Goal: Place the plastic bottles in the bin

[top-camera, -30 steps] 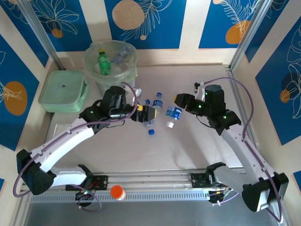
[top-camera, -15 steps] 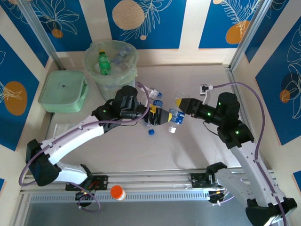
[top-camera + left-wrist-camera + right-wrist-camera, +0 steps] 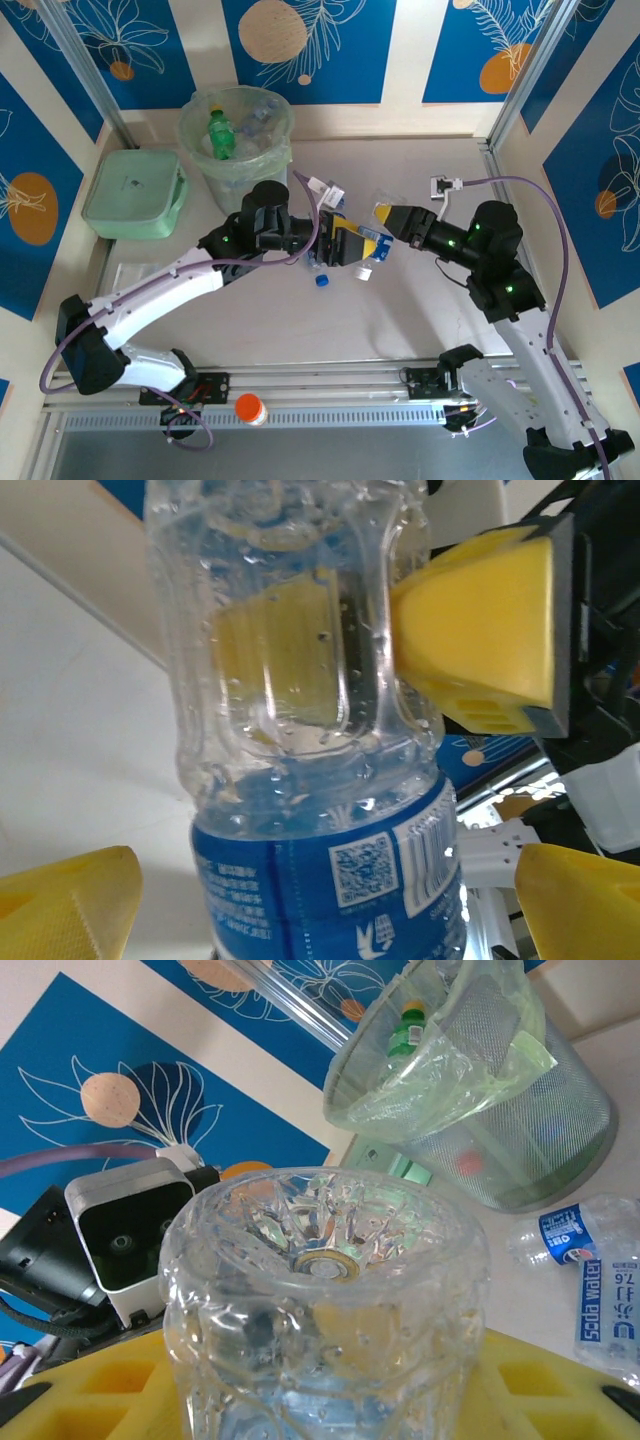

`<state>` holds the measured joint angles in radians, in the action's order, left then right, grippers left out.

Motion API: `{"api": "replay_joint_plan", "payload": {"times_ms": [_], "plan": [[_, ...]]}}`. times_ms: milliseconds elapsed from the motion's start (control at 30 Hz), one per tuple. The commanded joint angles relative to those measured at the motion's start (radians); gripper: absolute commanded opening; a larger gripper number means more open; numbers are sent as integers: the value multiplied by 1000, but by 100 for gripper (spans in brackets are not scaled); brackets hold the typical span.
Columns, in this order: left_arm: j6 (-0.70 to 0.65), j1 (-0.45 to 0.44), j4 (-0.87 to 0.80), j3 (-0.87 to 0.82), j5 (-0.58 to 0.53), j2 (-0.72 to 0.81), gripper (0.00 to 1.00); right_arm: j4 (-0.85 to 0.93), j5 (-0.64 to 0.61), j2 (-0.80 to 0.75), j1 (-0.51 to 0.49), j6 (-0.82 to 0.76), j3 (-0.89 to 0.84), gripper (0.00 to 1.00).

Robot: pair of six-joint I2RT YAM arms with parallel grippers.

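Mid-table, the right pincer [image 3: 388, 214] is clamped on the clear base end of a bottle [image 3: 310, 730], and the left pincer [image 3: 358, 245] stands wide astride its blue-labelled part, fingers off it. Bare table [image 3: 400, 310] lies open toward 6 o'clock, and walls close off 9, 12 and 3. The bin [image 3: 283, 112] sits at 11 o'clock by the far wall, liner in, with a green bottle [image 3: 220, 135] and clear ones inside and a box [image 3: 133, 193] at its 8 o'clock. The held bottle's long axis runs across the left pincer's reach, base toward the right wrist, and loose bottles [image 3: 570, 1245] lie flat on the bin's side.
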<state>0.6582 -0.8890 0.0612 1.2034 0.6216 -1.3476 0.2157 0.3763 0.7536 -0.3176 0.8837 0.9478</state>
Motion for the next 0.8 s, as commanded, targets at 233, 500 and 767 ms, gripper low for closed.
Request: {"api": "replay_joint_plan", "payload": {"times_ms": [233, 500, 767], "plan": [[38, -9, 74, 0, 60, -40, 80, -62, -12, -4, -61, -2, -9, 47], [14, -3, 58, 7, 55, -17, 57, 12, -86, -9, -86, -57, 13, 56], [-58, 79, -107, 43, -32, 47, 53, 149, -213, -27, -86, -129, 70, 85]]}}
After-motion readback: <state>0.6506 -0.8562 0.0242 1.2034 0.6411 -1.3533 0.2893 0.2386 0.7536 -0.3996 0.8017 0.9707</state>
